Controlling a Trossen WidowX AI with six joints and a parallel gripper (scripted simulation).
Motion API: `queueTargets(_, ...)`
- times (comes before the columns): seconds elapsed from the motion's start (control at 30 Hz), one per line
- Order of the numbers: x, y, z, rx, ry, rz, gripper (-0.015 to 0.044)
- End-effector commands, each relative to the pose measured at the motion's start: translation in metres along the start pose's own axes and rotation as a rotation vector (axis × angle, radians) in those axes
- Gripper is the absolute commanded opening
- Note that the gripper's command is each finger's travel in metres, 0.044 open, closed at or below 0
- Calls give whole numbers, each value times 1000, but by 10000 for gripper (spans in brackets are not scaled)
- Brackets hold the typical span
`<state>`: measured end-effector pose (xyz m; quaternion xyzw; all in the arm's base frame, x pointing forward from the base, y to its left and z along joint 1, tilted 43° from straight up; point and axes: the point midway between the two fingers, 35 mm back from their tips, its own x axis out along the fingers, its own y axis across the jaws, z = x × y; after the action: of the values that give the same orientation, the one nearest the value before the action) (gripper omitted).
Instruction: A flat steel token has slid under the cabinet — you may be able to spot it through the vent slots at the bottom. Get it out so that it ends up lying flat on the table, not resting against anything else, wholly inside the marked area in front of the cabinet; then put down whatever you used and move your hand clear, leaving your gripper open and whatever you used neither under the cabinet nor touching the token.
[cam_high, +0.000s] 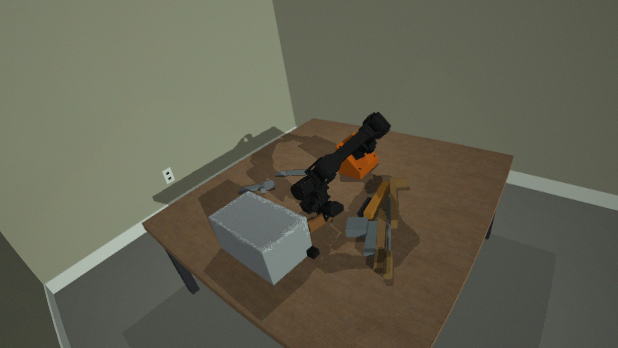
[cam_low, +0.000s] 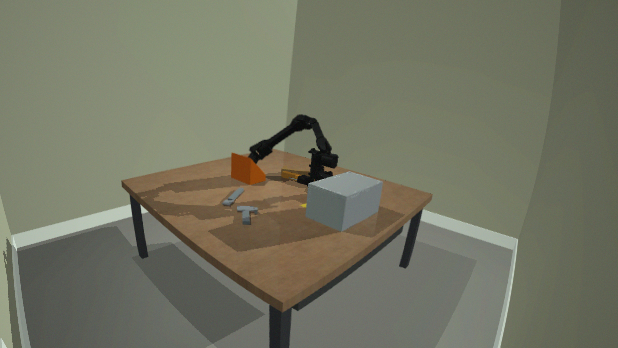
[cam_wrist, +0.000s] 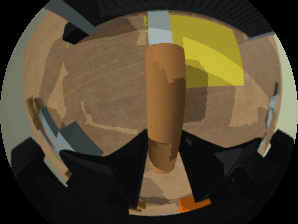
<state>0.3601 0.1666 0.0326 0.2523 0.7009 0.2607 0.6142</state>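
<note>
The grey box-like cabinet (cam_high: 260, 225) (cam_low: 327, 205) stands on the table. My gripper (cam_high: 327, 217) (cam_wrist: 161, 132) is shut on the orange-brown handle (cam_high: 316, 223) (cam_wrist: 165, 90) of a tool, low over the table beside the cabinet. The tool's flat grey shaft (cam_wrist: 160, 30) runs from the handle toward the top of the wrist view; its far end is hidden. The yellow marked area (cam_wrist: 220, 55) lies right of the shaft in the wrist view, with a small part showing in the exterior view (cam_low: 303, 205). The steel token cannot be made out in any view.
Grey blocks (cam_high: 356, 226) and yellow-brown pieces (cam_high: 376, 200) lie on one side of the arm. A grey T-shaped piece (cam_high: 267, 186) (cam_low: 246, 215) and a grey bar (cam_high: 291, 173) (cam_low: 233, 197) lie on the other. A small black block (cam_high: 313, 252) is at the cabinet's corner.
</note>
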Motion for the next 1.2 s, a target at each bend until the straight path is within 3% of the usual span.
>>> queueTargets(0.0, 0, 1, 5, -5, -2, 2, 0)
queueTargets(1.17, 1, -11, 28, -6, -3, 1, 0)
